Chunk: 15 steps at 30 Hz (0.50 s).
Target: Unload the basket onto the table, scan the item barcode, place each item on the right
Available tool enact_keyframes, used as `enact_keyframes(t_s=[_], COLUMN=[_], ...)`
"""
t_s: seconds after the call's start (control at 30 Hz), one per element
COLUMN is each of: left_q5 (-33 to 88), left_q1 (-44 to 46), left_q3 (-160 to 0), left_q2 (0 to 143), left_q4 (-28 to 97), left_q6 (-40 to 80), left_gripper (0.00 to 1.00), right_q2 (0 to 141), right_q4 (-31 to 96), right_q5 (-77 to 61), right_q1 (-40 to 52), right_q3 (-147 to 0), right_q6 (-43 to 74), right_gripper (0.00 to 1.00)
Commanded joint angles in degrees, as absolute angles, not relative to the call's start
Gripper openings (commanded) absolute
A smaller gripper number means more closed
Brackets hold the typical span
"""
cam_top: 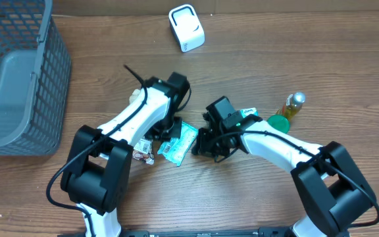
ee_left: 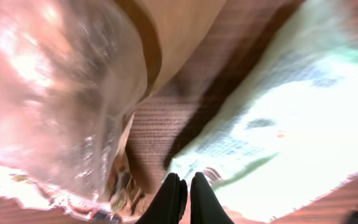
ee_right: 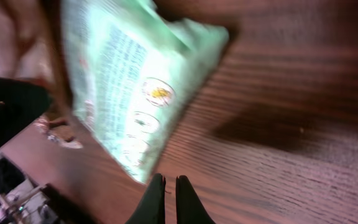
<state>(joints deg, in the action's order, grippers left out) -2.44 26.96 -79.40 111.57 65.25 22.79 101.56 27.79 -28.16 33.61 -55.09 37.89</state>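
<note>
— Where is the pale green, flat plastic packet (cam_top: 178,143)?
— It lies near the middle of the brown wooden table (cam_top: 255,46), a little toward the front edge, between the two arms.
— How does it look?
— Mint green and white, crinkled, with rows of fine print and small round emblems.
— The left gripper (ee_left: 185,179)?
— Fingers pressed together on nothing, tips just beside the packet's edge.
— The right gripper (ee_right: 166,179)?
— Pressed together too, empty, by the packet's corner.
</note>
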Motion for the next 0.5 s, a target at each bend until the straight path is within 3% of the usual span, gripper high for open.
enact_keyframes(t_s=[0.0,0.1,0.17,0.27,0.47], left_q5=[-2.3,1.0,2.0,2.0,3.2], left_q1=[26.9,26.9,26.9,26.9,27.0], left_q3=[-85.8,-87.3,-87.2,-86.0,-79.9], left_q2=[111.8,111.8,111.9,111.9,111.9], left_q4=[67.7,68.1,68.4,69.0,66.5], left_q6=[22.7,22.7,22.7,23.1,24.0], left_gripper=[0.04,0.04,0.04,0.04,0.04], right_q2=[100.2,100.3,100.4,100.4,102.0], right_q4=[27.0,24.1,22.4,20.1,19.6], right_q5=[-29.8,-25.6,-22.8,-22.5,-21.1], right_q1=[30.4,28.4,27.8,27.7,27.7], right_q3=[-59.1,-59.2,-59.2,-59.2,-59.2], right_q6=[33.7,33.6,33.3,29.2,28.0], right_gripper=[0.04,0.12,0.32,0.49,0.57])
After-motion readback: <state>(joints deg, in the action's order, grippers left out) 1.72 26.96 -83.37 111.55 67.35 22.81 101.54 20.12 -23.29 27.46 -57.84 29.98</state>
